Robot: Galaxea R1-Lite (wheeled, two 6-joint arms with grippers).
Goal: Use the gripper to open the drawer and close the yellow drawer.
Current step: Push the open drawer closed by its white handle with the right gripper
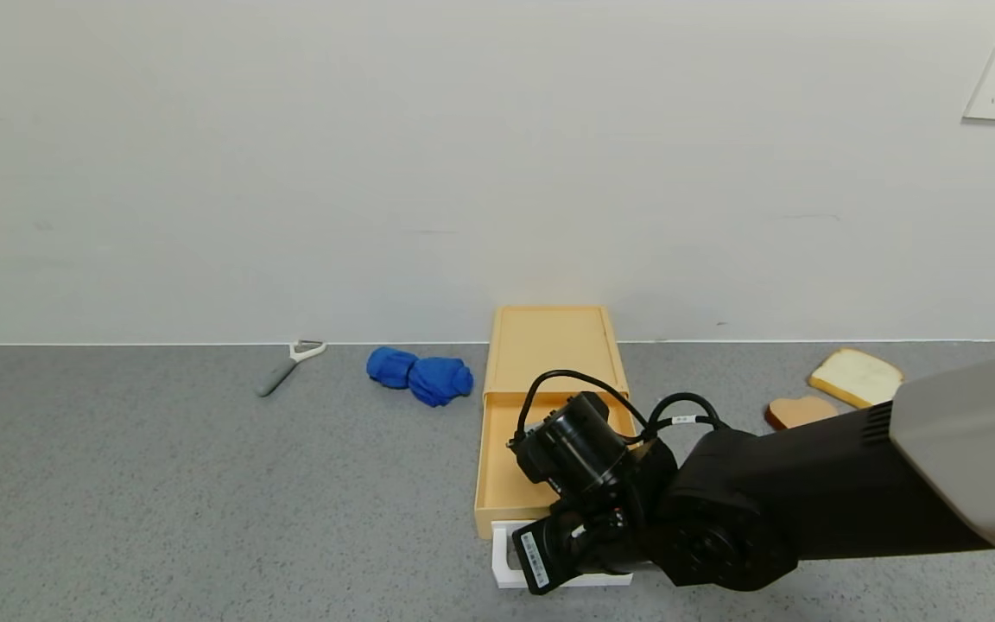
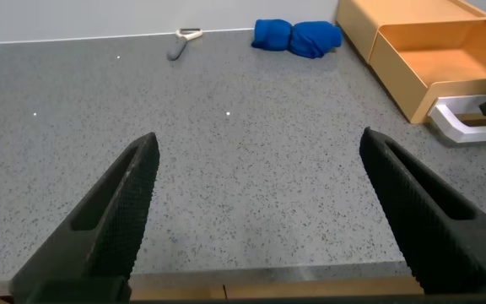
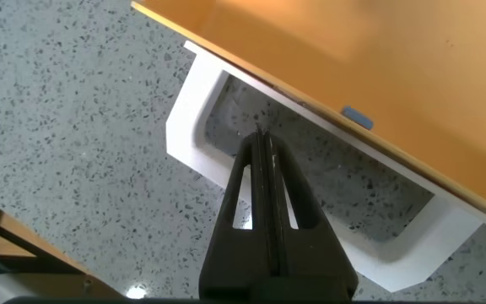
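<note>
The drawer [image 1: 515, 458] stands pulled well out of its flat yellow case [image 1: 549, 345], which sits against the wall on the grey counter [image 1: 204, 501]. The right gripper [image 3: 261, 143] is clenched, fingers pressed flat together, its tip hooked inside the white loop handle [image 3: 194, 110] at the drawer's front and holding nothing between the fingers. The left gripper [image 2: 256, 211] hovers released over bare counter left of the drawer, well apart from the blue cloth [image 1: 420, 376] and the peeler [image 1: 290, 363] by the wall.
</note>
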